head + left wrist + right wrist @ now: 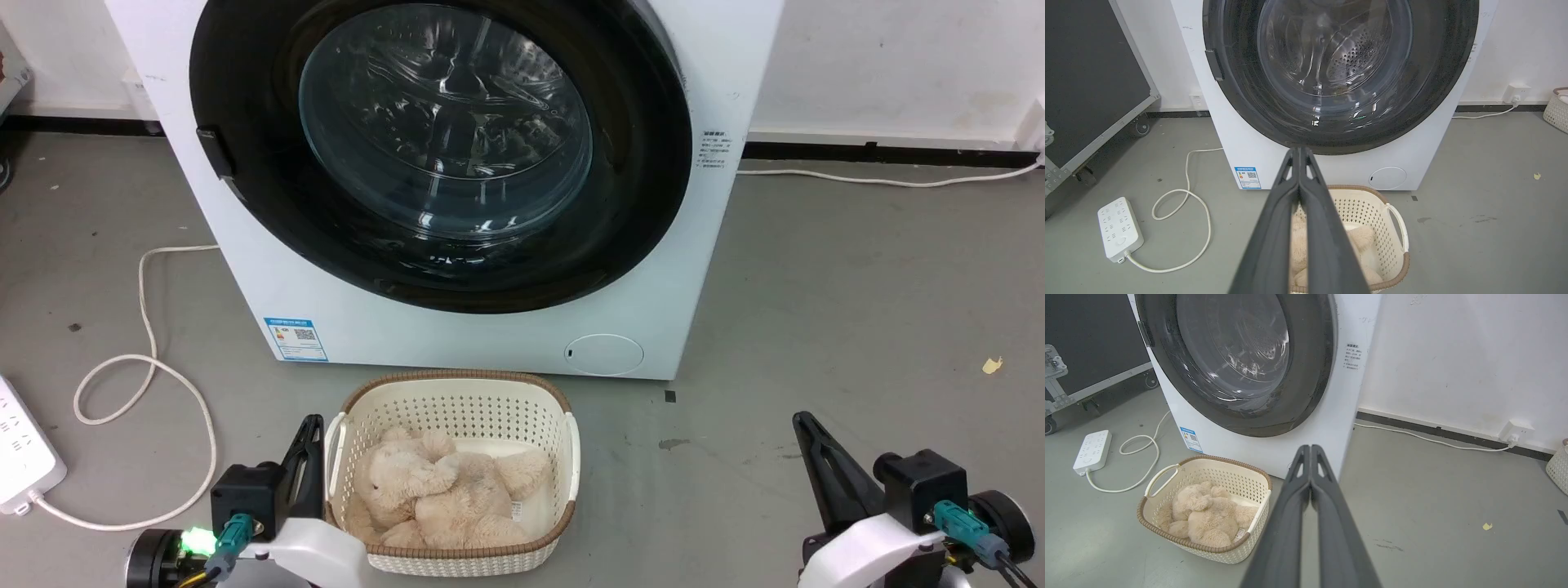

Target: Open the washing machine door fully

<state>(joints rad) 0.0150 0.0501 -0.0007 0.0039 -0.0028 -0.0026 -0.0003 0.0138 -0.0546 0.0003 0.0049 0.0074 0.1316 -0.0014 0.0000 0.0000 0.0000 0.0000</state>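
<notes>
The washing machine door [637, 163] is a big glossy black disc with a clear glass bowl centre, lying flat against the white washer front, closed; it also shows in the left wrist view [1437, 77] and the right wrist view [1306, 375]. A small dark handle tab [214, 152] sits on its left rim. My left gripper [310, 426] rests low at the lower left, fingers pressed together and empty [1299, 152]. My right gripper [804, 425] rests at the lower right, also shut on nothing [1310, 448]. Both are well short of the door.
A cream laundry basket [457, 400] holding a beige plush toy [433, 486] stands on the floor right before the washer, beside my left gripper. A white power strip [20, 449] and looping cable [147, 359] lie at left. A small round white flap [604, 354] sits low on the washer.
</notes>
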